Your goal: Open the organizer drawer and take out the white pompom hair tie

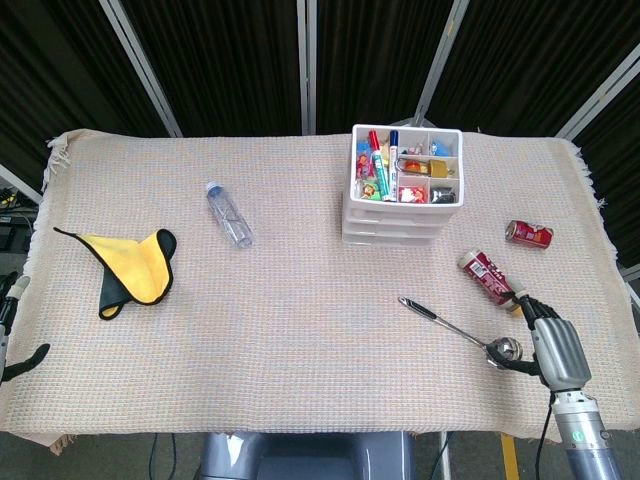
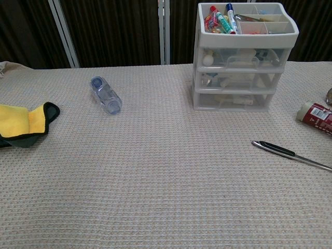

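Bright, even overhead light; soft faint shadows; both views sharp; backdrop dark.

Grey robot hand (image 1: 556,348), black fingers (image 1: 527,298)

Organizer (image 2: 244,57): translucent glossy plastic, white rim. Table cover (image 1: 300,330): beige waffle-weave cloth, matt, rough. Ladle (image 1: 470,332) beside right hand (image 1: 553,350): polished metal, black handle. Bottle (image 2: 105,95): clear plastic. Yellow cloth (image 1: 135,265): soft, matt.
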Tool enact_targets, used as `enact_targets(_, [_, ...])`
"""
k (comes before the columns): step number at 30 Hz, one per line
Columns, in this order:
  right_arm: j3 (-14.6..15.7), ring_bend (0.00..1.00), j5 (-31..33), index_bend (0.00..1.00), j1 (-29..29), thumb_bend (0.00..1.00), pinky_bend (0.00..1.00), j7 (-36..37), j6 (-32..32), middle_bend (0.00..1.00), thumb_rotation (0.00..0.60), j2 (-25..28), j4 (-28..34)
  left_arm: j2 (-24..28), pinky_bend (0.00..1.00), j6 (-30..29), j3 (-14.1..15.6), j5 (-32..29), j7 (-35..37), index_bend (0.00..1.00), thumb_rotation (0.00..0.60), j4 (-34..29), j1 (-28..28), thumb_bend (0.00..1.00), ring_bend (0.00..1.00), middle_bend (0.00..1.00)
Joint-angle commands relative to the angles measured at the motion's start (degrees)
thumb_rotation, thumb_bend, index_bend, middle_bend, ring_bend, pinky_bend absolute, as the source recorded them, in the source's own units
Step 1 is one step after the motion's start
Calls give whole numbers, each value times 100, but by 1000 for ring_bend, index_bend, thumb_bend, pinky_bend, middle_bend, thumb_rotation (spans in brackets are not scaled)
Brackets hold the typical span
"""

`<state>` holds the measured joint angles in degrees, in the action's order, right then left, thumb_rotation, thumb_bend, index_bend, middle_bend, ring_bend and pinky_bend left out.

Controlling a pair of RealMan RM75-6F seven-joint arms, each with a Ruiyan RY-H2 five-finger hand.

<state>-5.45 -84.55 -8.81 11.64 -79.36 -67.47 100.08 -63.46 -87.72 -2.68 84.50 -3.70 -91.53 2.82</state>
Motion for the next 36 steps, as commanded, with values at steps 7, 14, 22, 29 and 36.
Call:
enact_targets(7, [-479, 721, 1160, 117, -888, 106, 629, 1611, 1820, 671, 600, 61, 1006, -8, 0, -1, -21, -9, 45, 0, 600, 36, 1, 228, 0, 0])
enact_targets(14, [-970, 740, 2126, 115, -1486, 179, 629, 2265, 2756, 691, 600, -242, 1050, -12, 0, -8, -27, 2, 63, 0, 600, 48, 2, 228, 0, 0])
enact_targets(22, [-1419, 768, 2946, 112, -1917, 198, 629, 2390, 3026, 722, 600, -612, 773, -5, 0, 93, -59, -87, 155, 0, 600, 85, 32, 228, 0, 0])
enact_targets(29, [-1655, 768, 3535, 79, -2127, 199, 629, 2520, 3174, 722, 600, -948, 421, -15, 0, 56, -83, -92, 179, 0, 600, 103, 25, 228, 0, 0])
enact_targets(36, [-1746, 768, 3891, 16, -2295, 199, 629, 2422, 3269, 722, 600, -1235, 46, 11, 0, 23, -90, -80, 233, 0, 600, 78, 10, 228, 0, 0])
